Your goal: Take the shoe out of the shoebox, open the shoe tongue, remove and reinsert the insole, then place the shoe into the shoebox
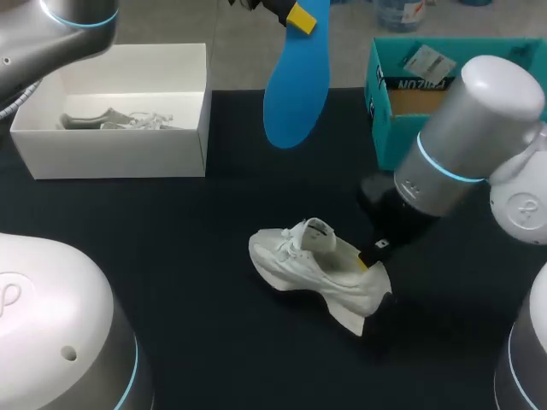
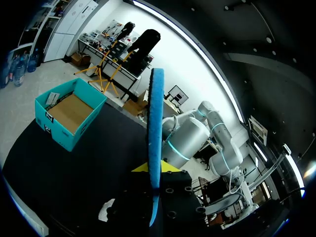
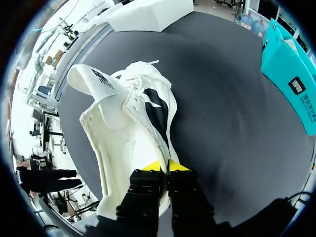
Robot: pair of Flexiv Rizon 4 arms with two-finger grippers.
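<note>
Currently the shoe (image 1: 316,265) is out of its box and lies mid-table (image 1: 171,256) with the tongue raised. The right gripper (image 3: 166,166) is clamped on the heel collar at the shoe's 4 o'clock. The left gripper (image 1: 299,15) grasps the blue insole (image 1: 295,85), which hangs at the shoe's 12 o'clock, clear of it.

Judged status: unboxing, tongue opening and insole removal are complete; reinsertion and boxing remain.

The white box (image 1: 111,111) is at 10 o'clock and the teal box (image 1: 410,111) at 2 o'clock.

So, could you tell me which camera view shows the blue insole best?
The head view: the blue insole hangs face-on from the left gripper. The left wrist view shows it edge-on only; the right wrist view misses it.
</note>
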